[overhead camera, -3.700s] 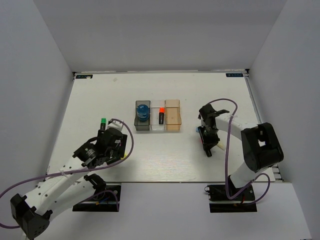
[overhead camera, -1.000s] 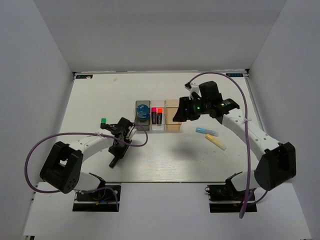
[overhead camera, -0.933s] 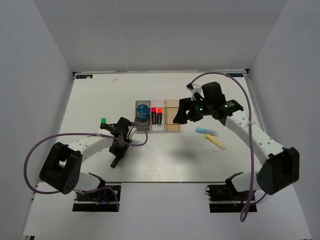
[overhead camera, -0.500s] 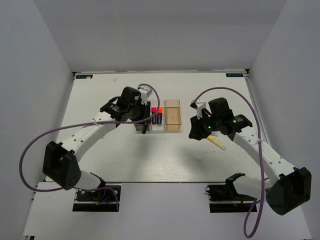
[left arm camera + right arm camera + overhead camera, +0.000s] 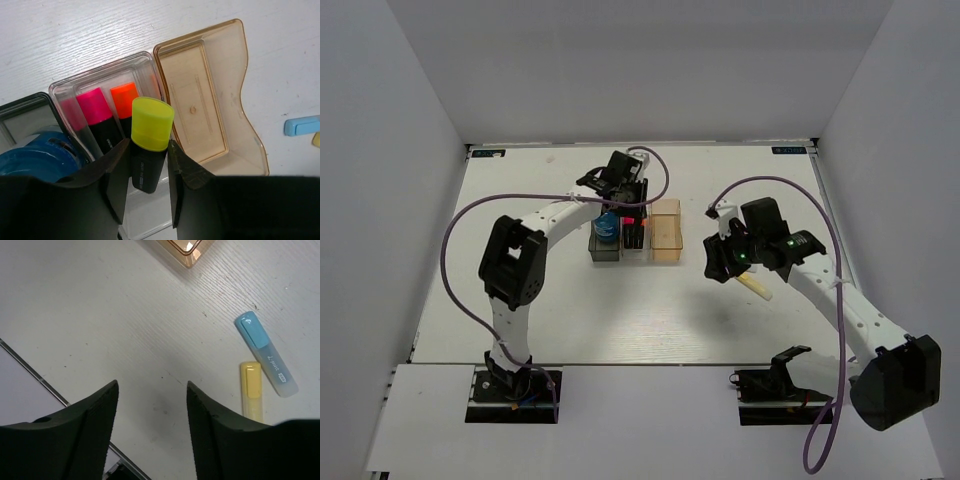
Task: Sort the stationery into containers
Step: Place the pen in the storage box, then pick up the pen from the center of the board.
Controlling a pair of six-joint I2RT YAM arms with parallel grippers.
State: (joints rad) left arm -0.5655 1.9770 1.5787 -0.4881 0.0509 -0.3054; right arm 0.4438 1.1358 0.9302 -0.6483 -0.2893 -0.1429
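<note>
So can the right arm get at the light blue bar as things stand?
Probably yes: its open fingers hover beside the light blue bar, which lies uncovered, a yellow bar close by.

The left gripper (image 5: 149, 150) has swung from the near left of the desk (image 5: 100, 315) to the far side of the clear bin (image 5: 107, 70) and now holds a yellow-capped highlighter (image 5: 151, 131) over it. That bin has gained a pink highlighter (image 5: 94, 106). The right gripper (image 5: 152, 390) has left the amber bin (image 5: 210, 100) and hovers, jaws apart, near the blue bar (image 5: 265, 352) and yellow bar (image 5: 251, 390).
</note>
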